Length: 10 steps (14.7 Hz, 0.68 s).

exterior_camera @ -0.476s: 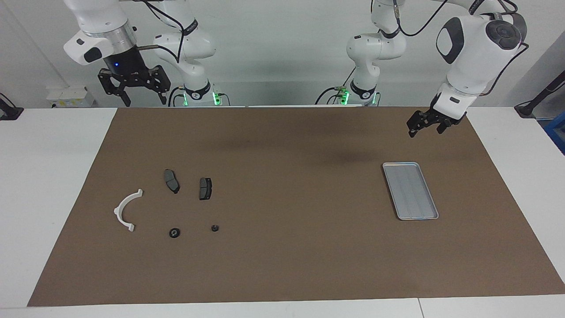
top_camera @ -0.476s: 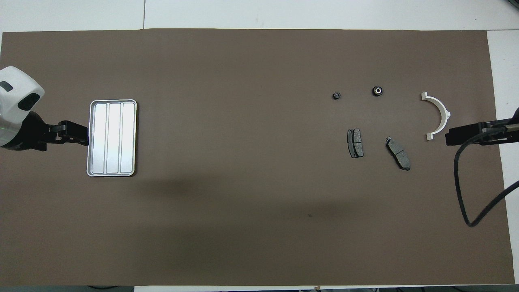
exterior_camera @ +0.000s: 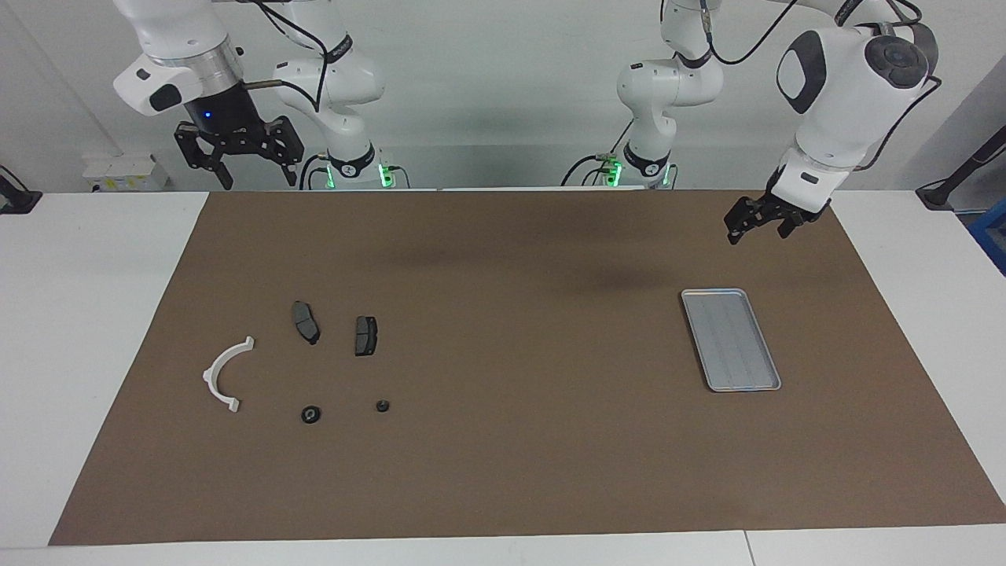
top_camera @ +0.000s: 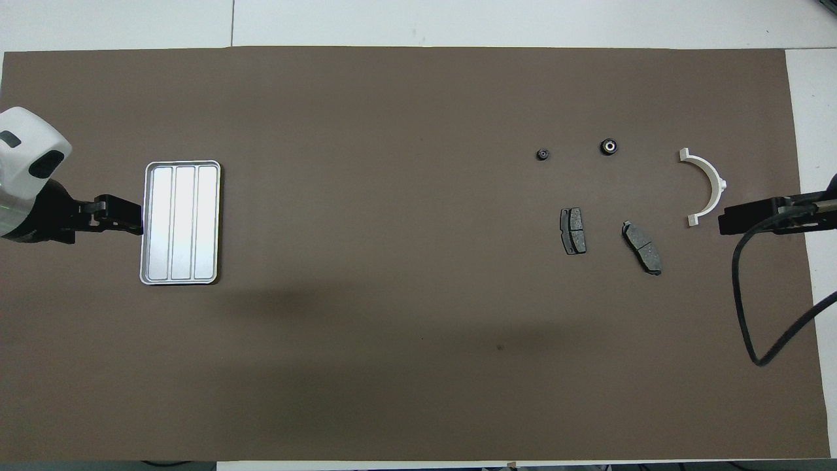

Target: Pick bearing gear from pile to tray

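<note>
Facing view: the right gripper (exterior_camera: pixel 250 167) is held high over the table's edge at the right arm's end, jaws spread wide and empty. The left gripper (exterior_camera: pixel 759 224) is raised near the tray (exterior_camera: pixel 731 339), also open and empty; that arm waits. Farther out lies the pile: two brake pads (exterior_camera: pixel 306 321), a white arc piece (exterior_camera: pixel 224 376) and, farthest from the robots, two small black round parts. The larger, ring-like one (exterior_camera: pixel 311 413) is judged the bearing gear: small, rigid, light, probably slick, best pinched across its outer rim

Both arms (top_camera: pixel 26 176) cut off at overhead frame edges
</note>
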Each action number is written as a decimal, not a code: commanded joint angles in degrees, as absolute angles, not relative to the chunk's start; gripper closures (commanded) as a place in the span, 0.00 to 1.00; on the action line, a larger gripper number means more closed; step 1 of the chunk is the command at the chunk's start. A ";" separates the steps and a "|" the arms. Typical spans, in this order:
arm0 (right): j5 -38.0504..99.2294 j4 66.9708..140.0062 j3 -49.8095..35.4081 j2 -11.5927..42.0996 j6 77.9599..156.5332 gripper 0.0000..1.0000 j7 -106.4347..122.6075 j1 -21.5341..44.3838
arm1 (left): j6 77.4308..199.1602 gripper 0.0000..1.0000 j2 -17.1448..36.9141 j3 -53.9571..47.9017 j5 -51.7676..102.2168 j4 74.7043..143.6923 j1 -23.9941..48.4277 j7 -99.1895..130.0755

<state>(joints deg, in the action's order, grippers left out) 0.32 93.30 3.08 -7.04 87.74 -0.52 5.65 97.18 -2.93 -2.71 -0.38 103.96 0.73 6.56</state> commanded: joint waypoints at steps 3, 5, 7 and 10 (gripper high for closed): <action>1.32 93.16 3.25 -7.21 86.75 0.00 -1.23 5.45 | 98.17 0.00 -4.48 -2.64 0.44 105.38 0.70 6.24; 1.14 93.78 3.25 -7.47 86.92 0.00 -1.23 5.36 | 98.17 0.00 -4.48 -2.64 0.44 105.38 0.70 6.24; 1.14 95.96 3.25 -7.91 89.02 0.00 -0.62 5.36 | 98.17 0.00 -4.48 -2.64 0.44 105.38 0.70 6.15; 0.18 102.20 3.25 -6.51 97.18 0.00 -0.79 5.80 | 98.17 0.00 -4.48 -2.64 0.44 105.38 0.70 6.24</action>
